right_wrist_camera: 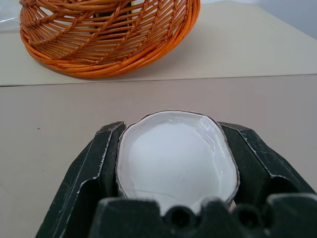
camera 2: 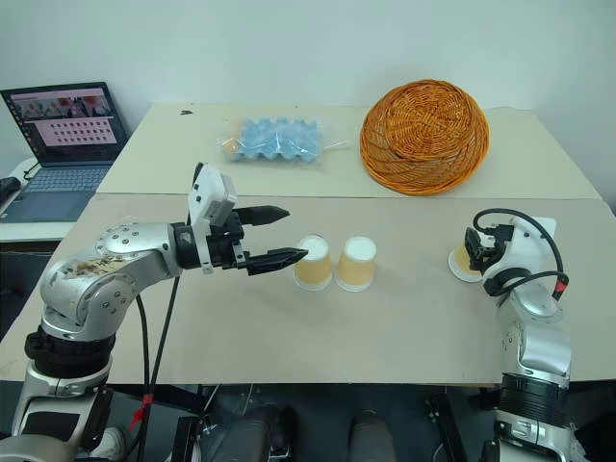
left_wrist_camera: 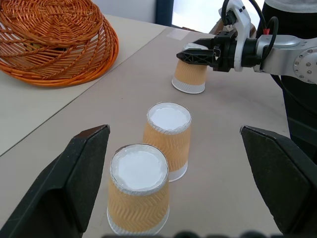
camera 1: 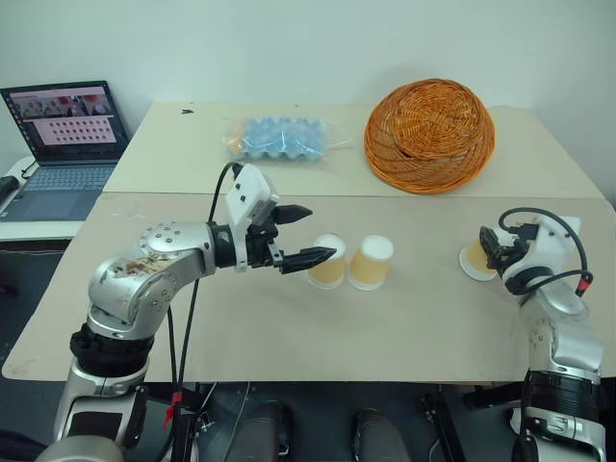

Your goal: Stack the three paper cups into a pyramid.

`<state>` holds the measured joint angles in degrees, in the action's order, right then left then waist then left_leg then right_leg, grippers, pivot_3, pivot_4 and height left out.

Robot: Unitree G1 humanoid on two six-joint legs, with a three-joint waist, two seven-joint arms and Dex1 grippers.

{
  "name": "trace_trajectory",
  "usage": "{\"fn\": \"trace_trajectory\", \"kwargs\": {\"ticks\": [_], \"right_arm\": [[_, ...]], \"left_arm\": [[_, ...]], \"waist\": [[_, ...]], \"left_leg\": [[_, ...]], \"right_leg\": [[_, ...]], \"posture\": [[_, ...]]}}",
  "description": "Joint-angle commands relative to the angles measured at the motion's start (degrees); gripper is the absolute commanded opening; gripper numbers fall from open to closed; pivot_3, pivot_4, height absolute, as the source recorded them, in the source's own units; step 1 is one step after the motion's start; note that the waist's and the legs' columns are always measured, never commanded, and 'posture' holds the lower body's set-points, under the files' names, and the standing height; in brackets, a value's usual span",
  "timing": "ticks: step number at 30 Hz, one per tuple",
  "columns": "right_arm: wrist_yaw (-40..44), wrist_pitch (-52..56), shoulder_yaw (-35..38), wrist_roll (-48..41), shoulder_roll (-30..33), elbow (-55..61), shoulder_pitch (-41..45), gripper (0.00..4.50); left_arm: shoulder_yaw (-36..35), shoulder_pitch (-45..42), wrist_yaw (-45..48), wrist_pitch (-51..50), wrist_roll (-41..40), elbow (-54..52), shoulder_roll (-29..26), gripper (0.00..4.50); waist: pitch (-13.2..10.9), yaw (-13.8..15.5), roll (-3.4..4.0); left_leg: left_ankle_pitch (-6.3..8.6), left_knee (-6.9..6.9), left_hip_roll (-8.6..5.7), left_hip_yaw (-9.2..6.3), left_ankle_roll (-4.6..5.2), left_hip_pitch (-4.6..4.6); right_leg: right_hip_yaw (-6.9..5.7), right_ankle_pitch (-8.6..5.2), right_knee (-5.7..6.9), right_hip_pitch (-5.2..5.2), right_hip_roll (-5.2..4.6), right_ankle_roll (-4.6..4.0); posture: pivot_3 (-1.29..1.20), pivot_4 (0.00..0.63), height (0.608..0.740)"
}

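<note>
The right claw (camera 1: 493, 248) is clamped on the third cup (camera 1: 474, 260), upside down at the counter's (camera 1: 404, 327) right. The base pair (camera 1: 350, 262) stands to its left, beside the spread left claw (camera 1: 300, 234).

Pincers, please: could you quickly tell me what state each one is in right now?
Left pincer: open, empty, beside the two upside-down cups.
Right pincer: closed on the third cup, squeezing it.

An upturned wicker basket (camera 1: 429, 135) sits beside 1 blue egg tray (camera 1: 281, 137) (bagged), laptop (camera 1: 63, 144) far left.
</note>
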<state>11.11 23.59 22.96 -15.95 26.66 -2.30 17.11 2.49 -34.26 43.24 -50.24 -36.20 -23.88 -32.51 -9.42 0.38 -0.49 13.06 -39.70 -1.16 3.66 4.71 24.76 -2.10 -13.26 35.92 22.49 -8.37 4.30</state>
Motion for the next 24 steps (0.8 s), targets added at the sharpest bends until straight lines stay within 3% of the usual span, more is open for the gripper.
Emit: {"fn": "trace_trajectory", "kwargs": {"ticks": [1, 5, 12, 17, 24], "right_arm": [[0.8, -0.6, 1.5, -0.6, 3.2, 5.3, 2.1, 2.59], [7.8, 4.3, 1.7, -6.1, 10.1, 14.4, 6.1, 2.59], [25.8, 14.4, -1.3, -23.4, 21.7, 20.8, 17.5, 2.59], [32.6, 15.6, -9.0, -26.5, 20.5, 20.3, 24.3, 2.59], [37.9, 11.9, -17.5, -21.6, 17.0, 15.0, 25.7, 2.59]], "left_arm": [[-0.3, -0.7, -0.1, 0.8, -0.4, -1.9, -0.4, 4.50], [-1.3, -0.1, -0.2, 0.0, -1.6, -2.6, -0.4, 4.50], [-2.5, 1.6, 1.0, -0.5, -3.4, -4.5, -3.2, 4.50], [-6.0, 4.5, 1.9, -2.9, -7.5, -8.0, -7.0, 4.50], [-9.9, 7.0, 0.6, -3.6, -9.6, -10.2, -11.6, 4.50]], "waist": [[0.0, 0.0, 0.01], [-0.3, 0.0, 0.38], [-0.4, -0.4, 0.20], [-0.5, -0.4, 0.03], [-0.5, 0.2, -0.03]], "left_leg": [[0.00, 0.00, 0.00, 0.00, 0.00, 0.00], [0.01, 0.00, -0.05, 0.03, 0.01, 0.02], [0.01, 0.18, 0.07, -0.01, 0.01, 0.01], [0.06, 0.16, 0.01, -0.01, 0.09, 0.02], [0.02, 0.15, -0.02, -0.01, 0.03, 0.19]], "right_leg": [[0.00, 0.00, 0.00, 0.00, 0.00, 0.00], [0.04, 0.00, 0.02, 0.05, -0.05, 0.01], [-0.05, -0.03, -0.10, 0.05, 0.01, -0.01], [-0.05, -0.03, -0.17, 0.01, -0.10, -0.01], [-0.06, -0.03, -0.14, 0.24, -0.12, -0.02]], "posture": [[0.00, 0.150, 0.726], [0.00, 0.150, 0.726], [0.00, 0.150, 0.726], [0.00, 0.150, 0.726], [0.00, 0.150, 0.726]]}}
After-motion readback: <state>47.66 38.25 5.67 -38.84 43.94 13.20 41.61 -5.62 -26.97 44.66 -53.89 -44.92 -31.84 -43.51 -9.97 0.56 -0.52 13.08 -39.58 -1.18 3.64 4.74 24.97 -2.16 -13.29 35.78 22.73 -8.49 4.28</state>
